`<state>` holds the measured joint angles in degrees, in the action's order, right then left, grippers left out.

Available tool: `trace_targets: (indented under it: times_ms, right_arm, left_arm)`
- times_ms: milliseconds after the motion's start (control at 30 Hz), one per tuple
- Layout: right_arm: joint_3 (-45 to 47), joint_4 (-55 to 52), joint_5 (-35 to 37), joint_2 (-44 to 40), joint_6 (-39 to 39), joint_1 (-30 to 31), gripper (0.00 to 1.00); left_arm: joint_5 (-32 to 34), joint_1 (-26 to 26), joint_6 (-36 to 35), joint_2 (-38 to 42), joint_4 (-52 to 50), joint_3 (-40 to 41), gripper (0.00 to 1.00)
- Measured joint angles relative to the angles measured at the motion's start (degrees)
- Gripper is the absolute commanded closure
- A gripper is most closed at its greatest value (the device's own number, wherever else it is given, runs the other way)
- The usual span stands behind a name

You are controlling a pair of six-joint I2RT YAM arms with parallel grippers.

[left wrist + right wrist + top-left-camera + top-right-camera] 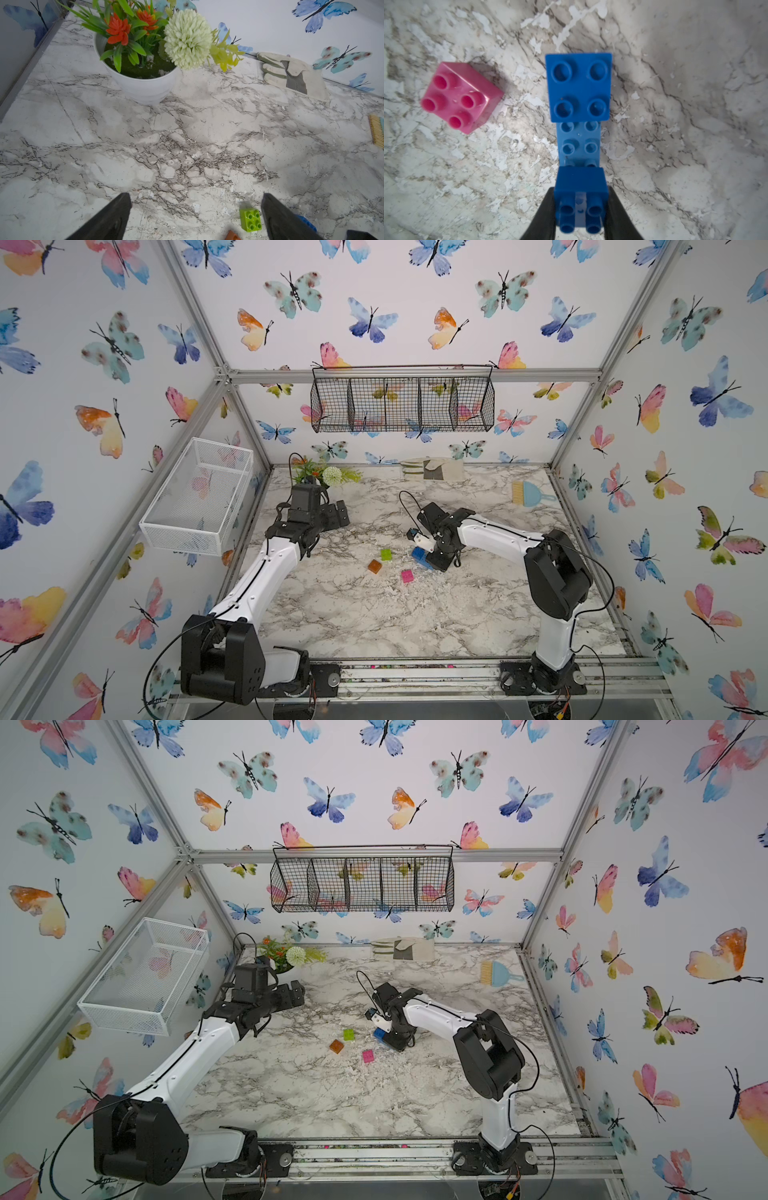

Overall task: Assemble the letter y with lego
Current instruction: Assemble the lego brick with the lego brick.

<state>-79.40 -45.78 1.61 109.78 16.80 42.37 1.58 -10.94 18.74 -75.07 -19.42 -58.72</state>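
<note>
Right arm bent down; right gripper (580, 199) clamped on blue brick (581, 180) at end of long brick (579, 143). Left gripper (196, 196) at 10 o'clock, jaws apart. Pink brick (407, 576) 7 o'clock of stack, green brick (386, 554) 9 o'clock.

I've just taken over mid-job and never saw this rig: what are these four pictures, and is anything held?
A robot's left arm and right arm reach over a marble table. Both top views look down on everything; each wrist view rides on one arm. The left fingers are open, empty. The right fingers are shut on a square blue brick at one end of a long blue brick, whose other end carries a second square blue brick. A pink brick, green brick and orange brick lie loose.
</note>
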Motion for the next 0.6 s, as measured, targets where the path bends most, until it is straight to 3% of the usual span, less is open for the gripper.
trace_targets:
  times_ms: [600]
  right_arm:
    - [0.17,0.11,-0.76,0.68,0.44,0.07,0.91]
  left_arm:
    - [-0.02,0.0,0.17,0.0,-0.17,0.0,0.02]
